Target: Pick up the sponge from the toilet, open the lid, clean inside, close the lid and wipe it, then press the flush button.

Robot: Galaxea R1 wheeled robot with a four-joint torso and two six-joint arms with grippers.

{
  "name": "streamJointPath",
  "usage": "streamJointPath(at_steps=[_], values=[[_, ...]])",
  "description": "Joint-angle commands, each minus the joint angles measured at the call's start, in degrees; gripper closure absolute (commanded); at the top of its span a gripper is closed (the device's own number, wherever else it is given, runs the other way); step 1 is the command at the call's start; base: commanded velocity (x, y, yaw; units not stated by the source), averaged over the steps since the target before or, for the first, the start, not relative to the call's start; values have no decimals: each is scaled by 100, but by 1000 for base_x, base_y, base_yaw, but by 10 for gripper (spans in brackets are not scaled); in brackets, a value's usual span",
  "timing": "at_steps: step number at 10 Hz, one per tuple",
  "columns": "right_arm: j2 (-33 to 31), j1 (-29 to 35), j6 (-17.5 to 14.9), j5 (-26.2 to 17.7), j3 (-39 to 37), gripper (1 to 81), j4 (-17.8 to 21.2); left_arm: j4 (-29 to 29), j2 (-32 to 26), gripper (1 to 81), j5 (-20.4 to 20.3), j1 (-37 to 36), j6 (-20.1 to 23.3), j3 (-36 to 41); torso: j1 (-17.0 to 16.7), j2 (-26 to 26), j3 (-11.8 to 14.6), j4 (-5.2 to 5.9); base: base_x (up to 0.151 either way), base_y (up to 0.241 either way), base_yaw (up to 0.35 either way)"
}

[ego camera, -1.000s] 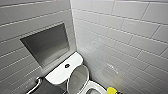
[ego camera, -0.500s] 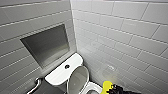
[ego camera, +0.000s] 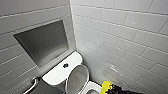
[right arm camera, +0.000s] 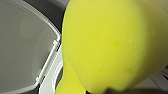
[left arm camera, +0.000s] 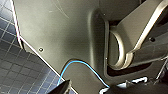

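The white toilet [ego camera: 57, 72] stands in the corner, with the dark round flush button [ego camera: 65, 65] in the middle of its tank top. The lid [ego camera: 77, 78] is raised and leans back against the tank, so the bowl's white rim [ego camera: 94, 88] is exposed. Just right of the bowl, my right gripper [ego camera: 117, 90] is shut on the yellow sponge [ego camera: 106, 86]. In the right wrist view the sponge [right arm camera: 110, 42] looms large beside the upright lid [right arm camera: 22, 45]. My left gripper [left arm camera: 90, 89] stands open near the robot's grey body, holding nothing.
White tiled walls close in behind and on the right of the toilet. A grey mirror hangs on the back wall. A chrome grab bar [ego camera: 31, 86] is left of the tank. Dark tiled floor [left arm camera: 15, 70] lies below.
The right gripper has carried the sponge leftward, closer to the bowl's rim. The toilet, its raised lid and the left arm have stayed still.
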Motion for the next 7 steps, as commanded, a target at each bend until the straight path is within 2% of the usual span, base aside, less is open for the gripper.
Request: streamJointPath(at_steps=[1, 4, 7], values=[[484, 605, -40, -97, -162, 811, -125, -60, 17, 10, 486, 36, 26, 0, -13, 19, 13, 0, 0, 0, 0], [1216, 727, -40, -369, -779, 811, -249, -59, 8, 10, 486, 36, 26, 0, 112, -147, -113, 0, 0, 0, 0], [1383, 929, 13, -396, -1061, 811, -249, -68, 8, 10, 486, 62, 26, 0, 116, -138, -116, 0, 0, 0, 0]])
